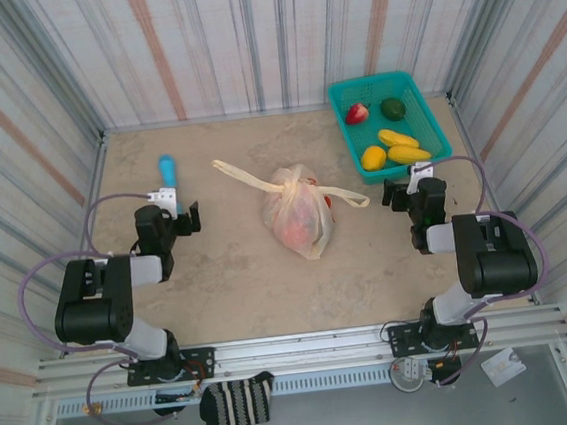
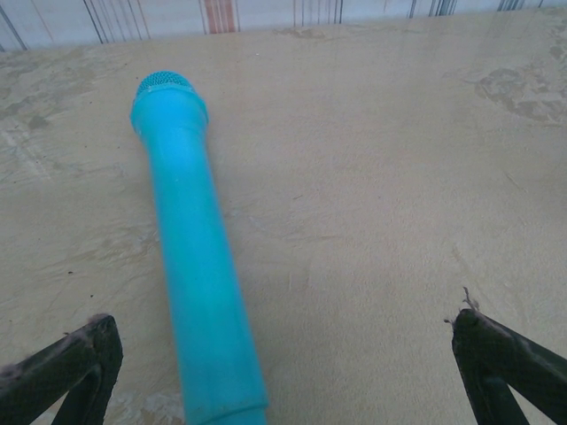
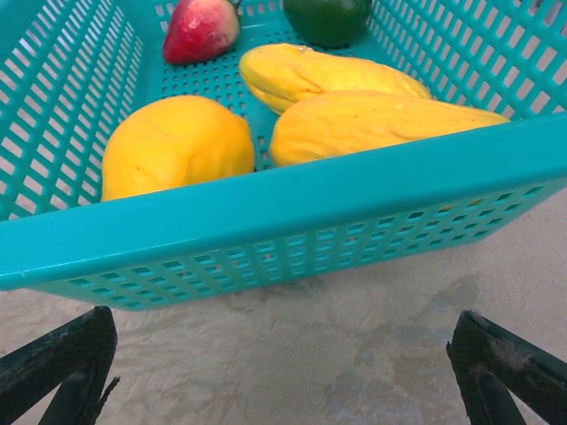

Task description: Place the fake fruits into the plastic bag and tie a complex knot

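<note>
The bag [image 1: 297,216] lies slumped in the middle of the table [image 1: 221,289], between the two arms. A few red and orange fruits show through its thin skin. Its handles [image 1: 238,174] trail flat on the table, one toward the far left and the other toward the right.

Five more fruits [image 3: 175,146] sit in the basket [image 3: 283,212] at the far right corner: a round yellow one, two long yellow ones, a red one and a green one.

The bag looks light and limp, so it will likely crumple and slide when pushed. The loops seem the best place to grip it, both to hold the mouth open and to tie the knot. The fruits look hard, glossy and light, and probably slippery. Take the round ones across the middle and the long ones across their narrow width.

The right hand [image 3: 283,328] is spread wide and empty, just short of the basket's near wall. The left hand [image 2: 283,332] is spread just as wide and holds nothing. A blue microphone [image 2: 190,257] lies on the table before it, nearer its left finger.
</note>
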